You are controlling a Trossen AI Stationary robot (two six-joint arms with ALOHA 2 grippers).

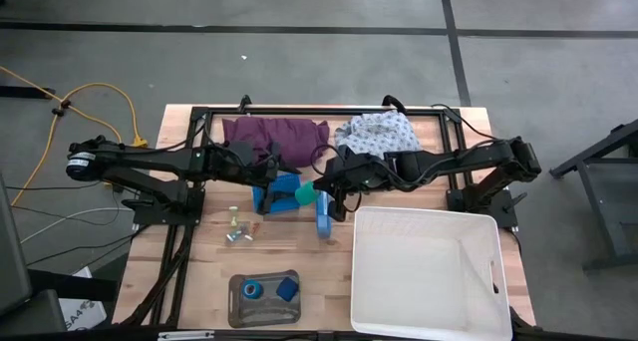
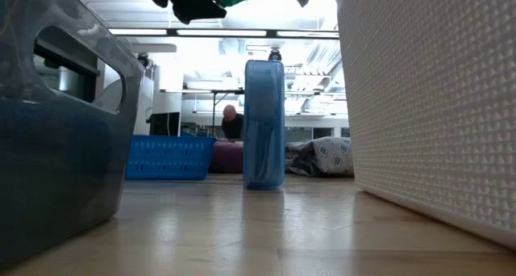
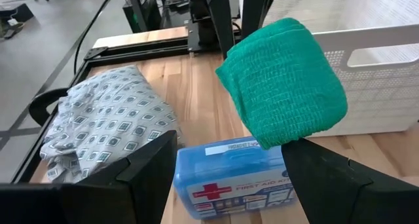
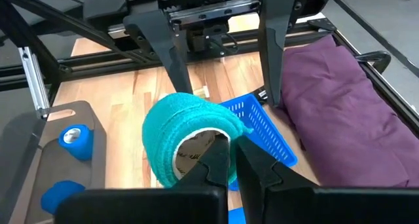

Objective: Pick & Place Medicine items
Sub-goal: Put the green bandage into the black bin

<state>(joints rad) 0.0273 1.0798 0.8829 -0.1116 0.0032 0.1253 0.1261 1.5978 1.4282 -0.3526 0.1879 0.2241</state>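
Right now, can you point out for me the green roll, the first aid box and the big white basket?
green roll (image 3: 281,80), left wrist view, on its wrapped outer side.
first aid box (image 3: 229,178), left wrist view, on its blue lid above the red cross.
white basket (image 1: 424,219), high view, on its far rim.

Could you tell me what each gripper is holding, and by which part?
The right gripper pinches the green roll through its rim wall; the open left gripper holds nothing.
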